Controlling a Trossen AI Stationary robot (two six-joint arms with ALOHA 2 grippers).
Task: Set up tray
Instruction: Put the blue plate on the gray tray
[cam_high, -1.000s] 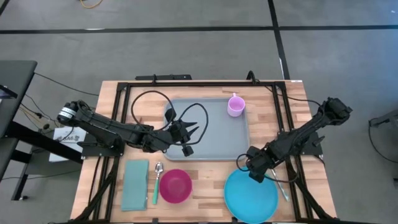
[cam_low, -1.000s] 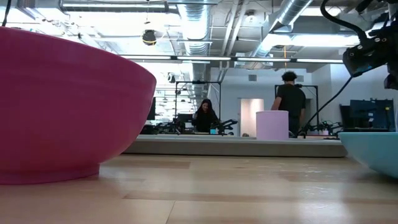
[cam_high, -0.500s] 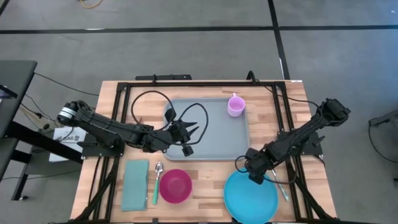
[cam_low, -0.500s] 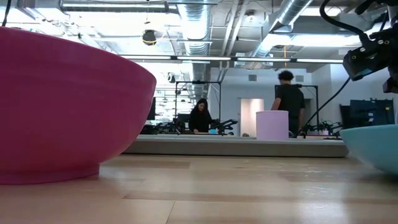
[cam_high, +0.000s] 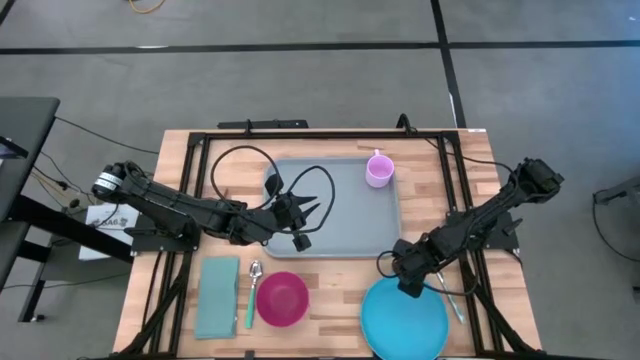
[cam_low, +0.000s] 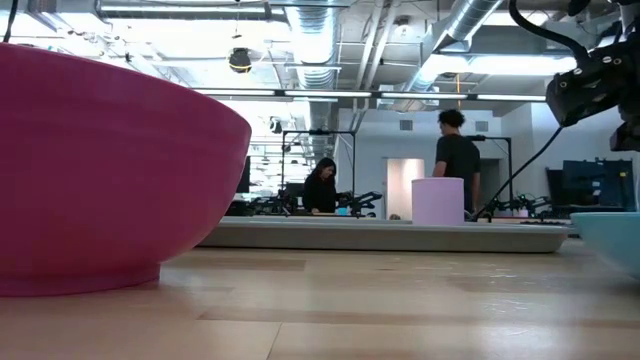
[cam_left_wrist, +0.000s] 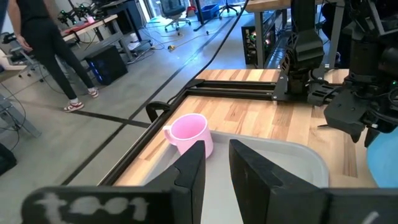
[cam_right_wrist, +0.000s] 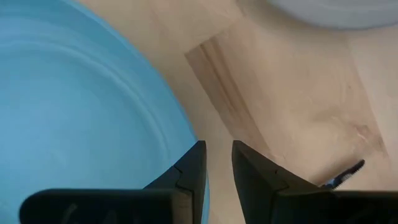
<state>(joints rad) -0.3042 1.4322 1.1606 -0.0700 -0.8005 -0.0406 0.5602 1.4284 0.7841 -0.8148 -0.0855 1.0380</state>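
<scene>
The tray (cam_high: 330, 205) is taken as the landmark: it lies flat in the middle of the desk (cam_high: 180, 180), its long axis running across the desk from the left arm's side to the right arm's side. A pink cup (cam_high: 378, 170) stands on its far right corner. Off its near edge are laid a teal napkin (cam_high: 217, 297), a spoon (cam_high: 253, 295) and a magenta bowl (cam_high: 282, 299); off its near right corner lies the blue plate (cam_high: 403, 318).

The right claw (cam_right_wrist: 215, 163) is held low just off the tray's near right corner, over the plate's rim on the tray side. Its fingers (cam_right_wrist: 193, 168) are seen a narrow gap apart, with the rim beneath them; whether the rim is actually gripped cannot be told.

The left claw (cam_high: 310, 210) hovers over the tray's middle, its fingers slightly apart and empty, pointing toward the cup.

The coming move appears to turn on one relation: the tray lies away and toward the left arm from the right claw, with only a strip of bare wood between plate and tray corner. The right arm is clearly the nearer one to the plate, so a short carry over the rim would probably be asked of it.
</scene>
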